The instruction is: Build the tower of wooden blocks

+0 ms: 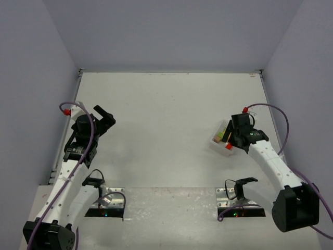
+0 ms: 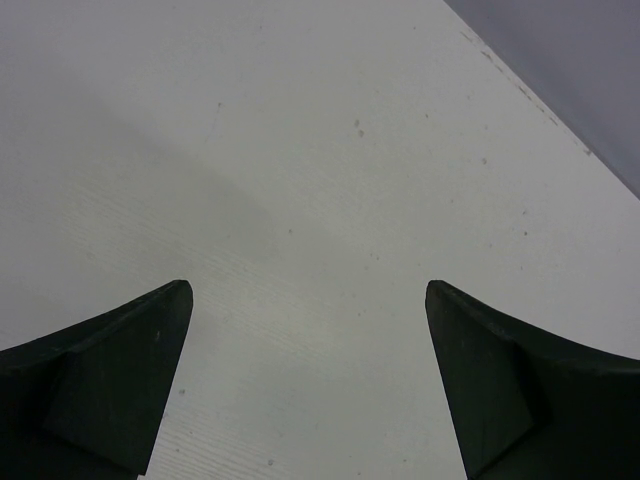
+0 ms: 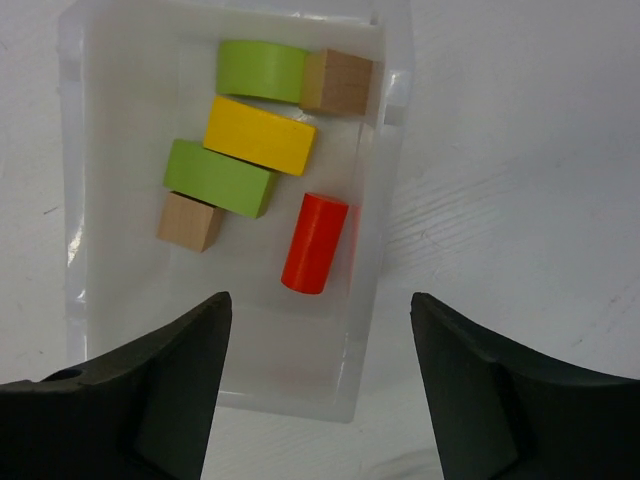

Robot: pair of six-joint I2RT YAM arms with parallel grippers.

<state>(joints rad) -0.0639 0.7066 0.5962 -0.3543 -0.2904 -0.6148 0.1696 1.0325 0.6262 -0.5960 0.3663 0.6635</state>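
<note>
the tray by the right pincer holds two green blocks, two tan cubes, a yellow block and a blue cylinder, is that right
Not quite. The cylinder is red-orange, not blue; the right wrist view shows it. The rest stands: the tray by the right pincer holds two green blocks, two tan cubes and a yellow block.

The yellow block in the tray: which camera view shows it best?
The right wrist view: the yellow block lies whole in the tray, between two green blocks. The top external view gives only tiny colour patches beside the right gripper. The left wrist view shows only the table.
</note>
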